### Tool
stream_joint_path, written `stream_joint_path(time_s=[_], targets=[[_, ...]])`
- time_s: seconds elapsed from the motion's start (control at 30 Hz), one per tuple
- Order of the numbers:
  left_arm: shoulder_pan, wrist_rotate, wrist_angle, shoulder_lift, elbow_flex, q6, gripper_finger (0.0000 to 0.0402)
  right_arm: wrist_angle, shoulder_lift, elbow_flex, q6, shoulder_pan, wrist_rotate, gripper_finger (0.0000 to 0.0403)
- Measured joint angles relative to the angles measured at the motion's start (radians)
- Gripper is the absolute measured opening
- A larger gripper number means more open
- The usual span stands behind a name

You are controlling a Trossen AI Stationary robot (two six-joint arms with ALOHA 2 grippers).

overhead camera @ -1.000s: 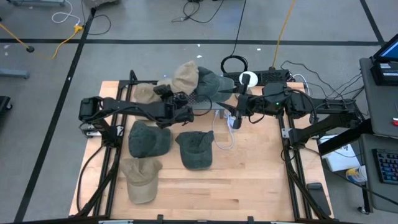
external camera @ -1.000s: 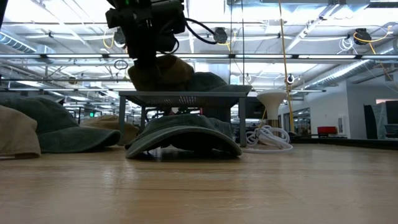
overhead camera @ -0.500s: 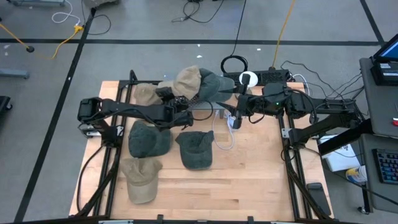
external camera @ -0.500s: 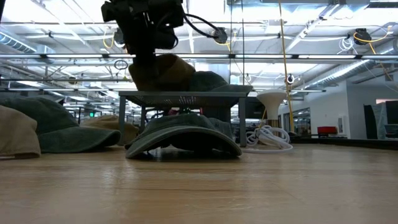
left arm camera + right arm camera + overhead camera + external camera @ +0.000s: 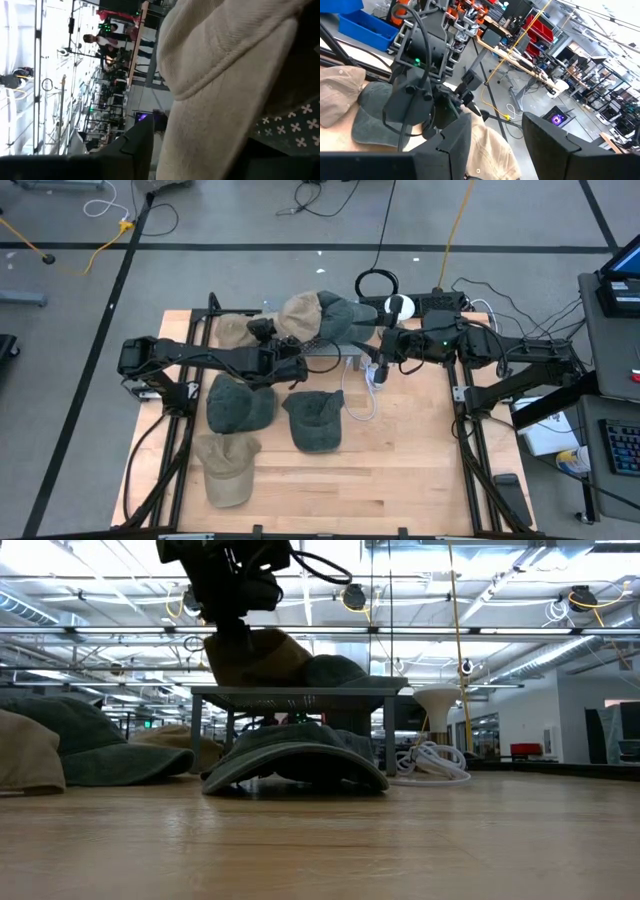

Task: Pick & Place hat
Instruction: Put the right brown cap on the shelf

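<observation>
Above the far half of the table, my left gripper (image 5: 288,348) hangs right against the tan hat (image 5: 299,311), which sits on a small raised rack (image 5: 300,695) beside a dark green hat (image 5: 340,314) — from table height the two crowns show side by side on the rack's flat top, the tan one under the dark arm. Whether the left fingers are spread or pressed on the tan fabric I cannot tell; the left wrist camera is filled by the hat's cloth (image 5: 220,85), with the rack's perforated surface (image 5: 295,130) at the edge and people (image 5: 107,42) far off in the room. My right gripper (image 5: 378,367) waits just right of the rack, over a white coiled cable (image 5: 362,395), its two dark fingers (image 5: 451,145) standing apart with nothing between them. On the wooden table (image 5: 400,470) nearer to me lie three more hats: a dark green one (image 5: 238,402) at left, a second dark green one (image 5: 318,420) beside it, and a tan one (image 5: 226,466) toward the near left corner. Another tan hat (image 5: 232,330) lies behind the left arm — partly covered by it.
</observation>
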Motion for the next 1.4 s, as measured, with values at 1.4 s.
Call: stream_joint_path(time_s=[1.4], targets=[[0.055,0.594,-0.092,-0.115,0.000,-0.167,0.0286,-0.021,0.009,-0.001,0.004,-0.005,-0.001,0.0171]])
